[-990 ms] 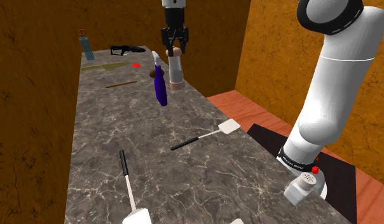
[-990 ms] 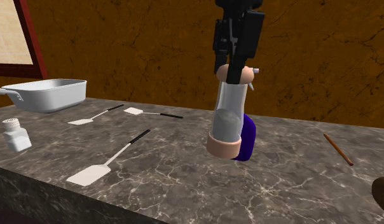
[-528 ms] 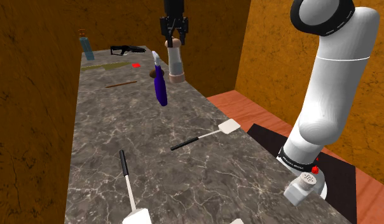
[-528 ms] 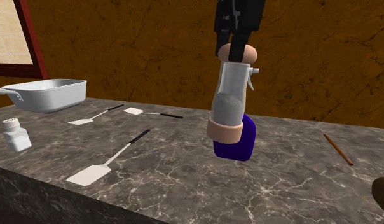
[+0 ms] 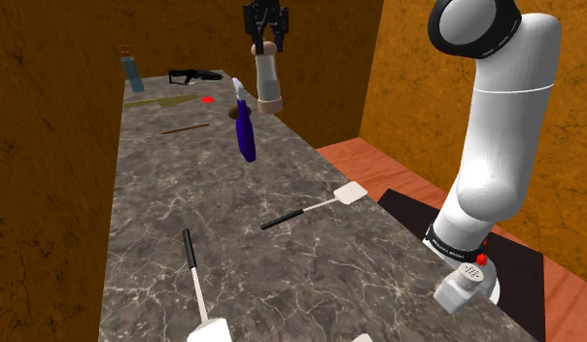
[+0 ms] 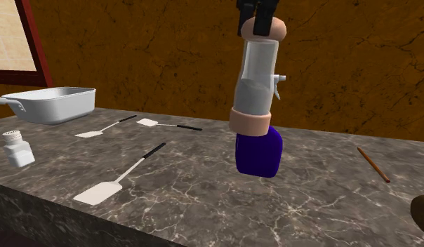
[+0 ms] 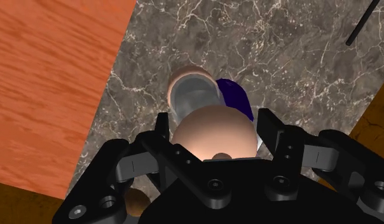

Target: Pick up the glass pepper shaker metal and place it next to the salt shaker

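End effector (image 5: 265,41) closed around pepper shaker (image 6: 255,81) top, shaker hanging above counter (image 6: 182,193), purple bottle (image 6: 259,156) apparently just beside

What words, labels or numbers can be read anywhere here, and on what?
No readable text anywhere.
The pepper shaker in the gripper, the dark blue bottle and the salt shaker carry no label.
Faint pale marks on the dark band at the arm's base: too small to read.

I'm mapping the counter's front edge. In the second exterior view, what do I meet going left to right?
From the left: salt shaker → nearest spatula → held pepper shaker → brown stick.
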